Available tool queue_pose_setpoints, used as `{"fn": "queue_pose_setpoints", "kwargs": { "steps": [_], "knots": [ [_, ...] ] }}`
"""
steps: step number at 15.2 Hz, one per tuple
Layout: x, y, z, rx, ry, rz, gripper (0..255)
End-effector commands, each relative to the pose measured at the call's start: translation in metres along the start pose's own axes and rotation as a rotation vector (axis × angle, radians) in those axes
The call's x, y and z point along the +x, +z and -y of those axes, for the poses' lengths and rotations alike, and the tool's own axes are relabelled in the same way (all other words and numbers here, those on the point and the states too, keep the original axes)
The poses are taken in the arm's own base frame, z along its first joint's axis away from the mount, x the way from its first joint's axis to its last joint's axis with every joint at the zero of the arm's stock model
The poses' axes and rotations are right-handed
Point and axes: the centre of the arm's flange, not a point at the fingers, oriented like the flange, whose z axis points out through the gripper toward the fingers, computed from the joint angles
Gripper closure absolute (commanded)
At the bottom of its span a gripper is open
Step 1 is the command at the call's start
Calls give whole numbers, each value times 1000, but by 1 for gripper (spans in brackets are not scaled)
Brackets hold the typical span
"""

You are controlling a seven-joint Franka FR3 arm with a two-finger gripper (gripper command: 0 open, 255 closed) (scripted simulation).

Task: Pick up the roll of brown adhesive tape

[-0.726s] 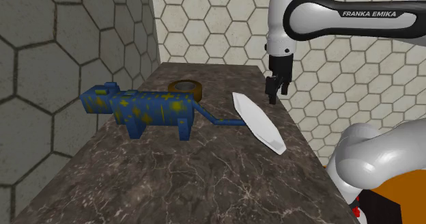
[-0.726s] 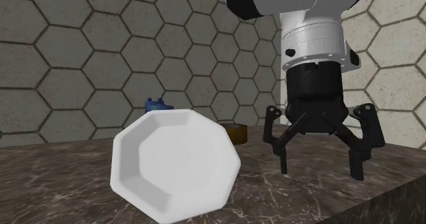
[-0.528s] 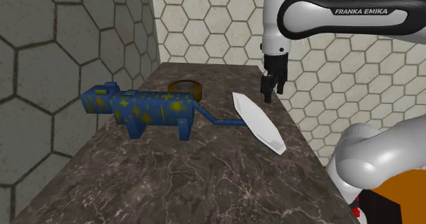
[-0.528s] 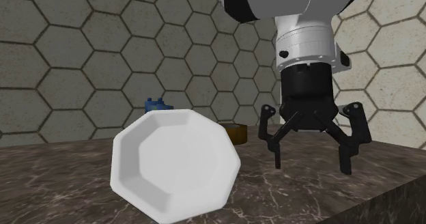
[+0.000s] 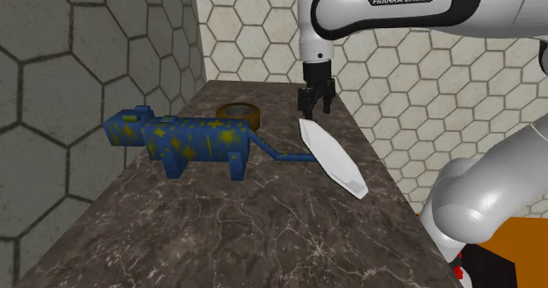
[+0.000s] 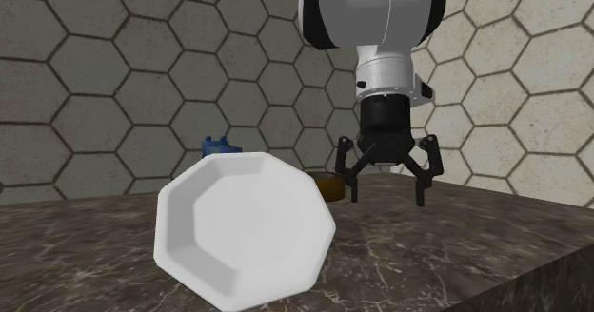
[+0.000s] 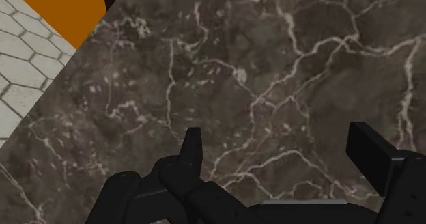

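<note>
Tape roll (image 5: 237, 113) is not grabbed yet. Close by leans the white plate (image 5: 332, 158). Just past it, the gripper (image 5: 315, 106) has moved nearer, fingers wide apart, empty. Farther back, the roll lies flat behind the blue toy (image 5: 198, 139)

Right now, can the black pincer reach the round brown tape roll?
Probably yes: the open black pincer hangs near the round brown tape roll, nothing between them; the white octagonal plate sits aside.

flat, even light; the side wall (image 5: 79, 75) lies in shade, the back wall (image 5: 255, 32) shows brighter
</note>
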Motion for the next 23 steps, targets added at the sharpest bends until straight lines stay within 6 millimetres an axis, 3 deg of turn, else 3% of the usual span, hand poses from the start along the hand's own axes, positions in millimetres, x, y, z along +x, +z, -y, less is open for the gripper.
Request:
{"fn": "queue_pose_setpoints", "kwargs": {
  "steps": [1,16,23],
  "knots": [
    [24,-8,12,5,-2,2,0],
    [190,-59,99,36,-14,13,0],
    [196,-23,99,36,-14,13,0]
  ]
}}
